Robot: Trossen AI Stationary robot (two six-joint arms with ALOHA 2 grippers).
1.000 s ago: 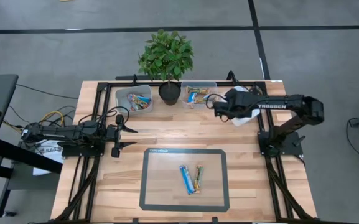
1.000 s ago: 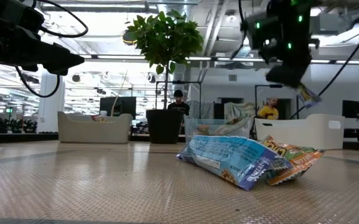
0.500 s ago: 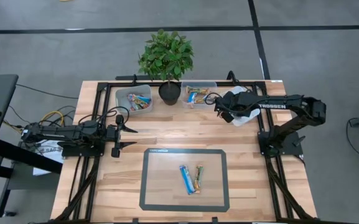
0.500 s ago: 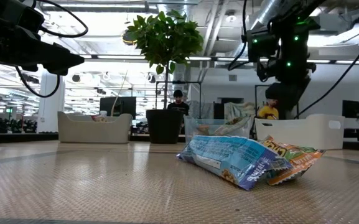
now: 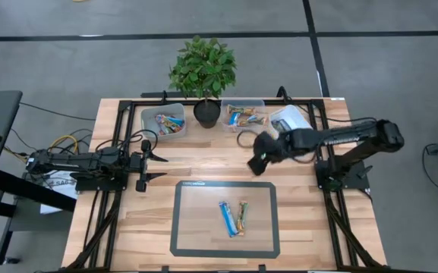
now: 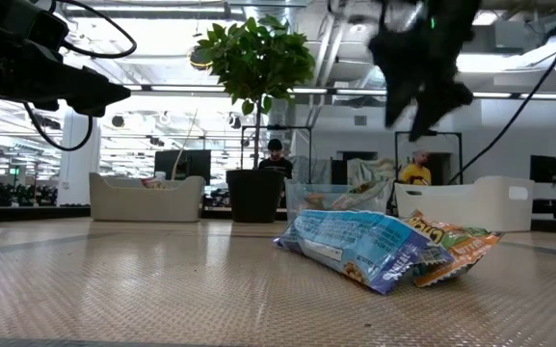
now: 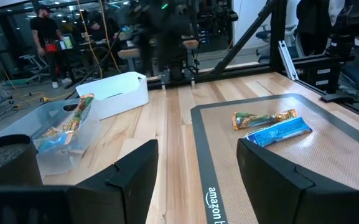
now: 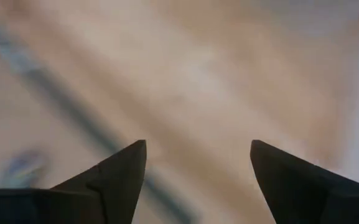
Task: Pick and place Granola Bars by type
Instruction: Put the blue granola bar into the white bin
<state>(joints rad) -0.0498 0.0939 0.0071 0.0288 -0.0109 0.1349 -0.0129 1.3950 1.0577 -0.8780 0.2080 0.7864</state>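
High view: right gripper (image 5: 258,161) spread, empty, at 1 o'clock from two granola bars (image 5: 233,218) on mat (image 5: 185,227); left gripper (image 5: 156,167) spread, parked.

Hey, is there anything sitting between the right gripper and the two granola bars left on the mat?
Nothing visible. The right gripper, open and empty, is above bare wood just beyond the mat's far edge. The blue bar and the tan bar lie side by side mid-mat, with only bare mat between.

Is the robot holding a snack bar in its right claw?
No, the right gripper is open with nothing between its fingers, and two bars lie on the mat.
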